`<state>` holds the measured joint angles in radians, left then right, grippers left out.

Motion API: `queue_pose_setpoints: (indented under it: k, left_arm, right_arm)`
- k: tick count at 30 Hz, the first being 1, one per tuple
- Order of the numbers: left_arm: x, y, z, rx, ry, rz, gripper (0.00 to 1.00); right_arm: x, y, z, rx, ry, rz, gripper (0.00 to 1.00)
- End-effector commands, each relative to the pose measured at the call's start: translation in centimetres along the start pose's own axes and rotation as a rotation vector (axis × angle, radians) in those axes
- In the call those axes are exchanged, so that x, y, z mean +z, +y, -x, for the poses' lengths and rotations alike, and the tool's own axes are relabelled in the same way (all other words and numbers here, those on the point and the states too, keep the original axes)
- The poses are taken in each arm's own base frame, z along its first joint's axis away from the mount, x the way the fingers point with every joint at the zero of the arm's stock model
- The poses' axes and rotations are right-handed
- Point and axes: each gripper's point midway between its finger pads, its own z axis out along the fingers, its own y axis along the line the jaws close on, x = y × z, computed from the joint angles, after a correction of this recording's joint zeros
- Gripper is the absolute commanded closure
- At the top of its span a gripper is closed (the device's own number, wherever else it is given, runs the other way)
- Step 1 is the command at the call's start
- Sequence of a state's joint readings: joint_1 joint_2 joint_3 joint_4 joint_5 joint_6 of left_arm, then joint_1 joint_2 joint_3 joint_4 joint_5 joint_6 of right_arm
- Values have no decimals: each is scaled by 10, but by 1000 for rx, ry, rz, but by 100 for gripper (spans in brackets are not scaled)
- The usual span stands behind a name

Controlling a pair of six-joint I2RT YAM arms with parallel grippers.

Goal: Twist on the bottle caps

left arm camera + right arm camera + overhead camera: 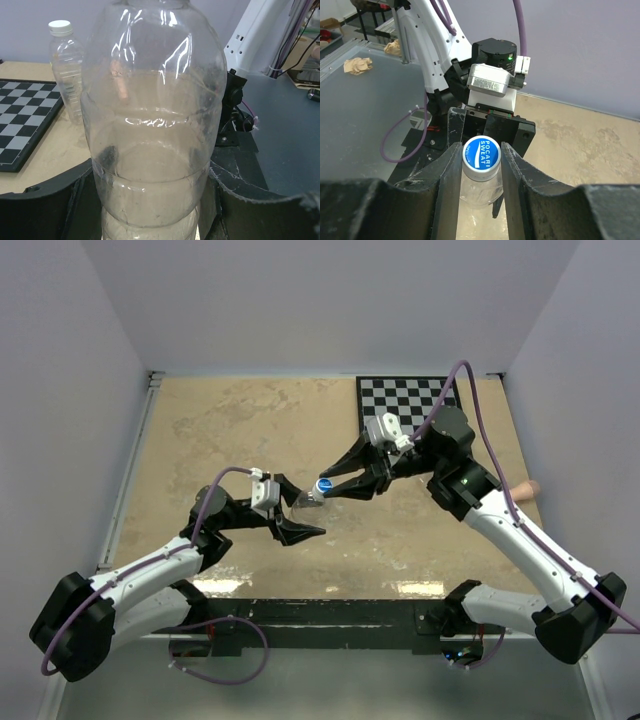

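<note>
I have the left gripper [300, 512] closed on the body of a clear bottle [155, 125], held near the middle of the table [220, 430]; I cannot tell whether the bottle's base rests on the surface. To the right, the blue cap [324, 485] sits on this bottle's neck. The right gripper [481, 150] has both fingers pressed against the cap's sides, so I judge it clamped on the cap. I cannot tell whether the threads have caught. I judge this bottle as cap placed and tightening still to do: turn the cap while the left gripper holds the body steady. Farther right, a second bottle [68, 75] stands upright just beside the chessboard [22, 120] with a white cap [60, 27] on top. It looks finished, though I cannot confirm how tight that cap is.
</note>
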<state>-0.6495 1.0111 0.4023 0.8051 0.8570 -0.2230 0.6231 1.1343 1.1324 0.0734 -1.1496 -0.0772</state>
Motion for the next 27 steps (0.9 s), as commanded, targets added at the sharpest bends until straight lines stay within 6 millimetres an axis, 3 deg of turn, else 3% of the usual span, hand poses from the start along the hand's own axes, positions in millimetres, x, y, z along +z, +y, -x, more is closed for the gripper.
queue_pose_setpoints:
  k: [1, 10, 18, 27]
  left_arm:
    - [6, -2, 29, 99, -51, -25, 100]
    - [18, 7, 39, 191, -31, 111, 100]
    - [8, 42, 65, 200, -100, 426, 100]
    - [-1, 70, 80, 165, -159, 714, 100]
  right_arm:
    - [3, 4, 4, -5, -10, 32, 70]
    - [1, -15, -5, 62, 16, -98, 82]
    - [-10, -37, -6, 142, 8, -311, 92]
    - [-23, -58, -21, 235, 9, -499, 94]
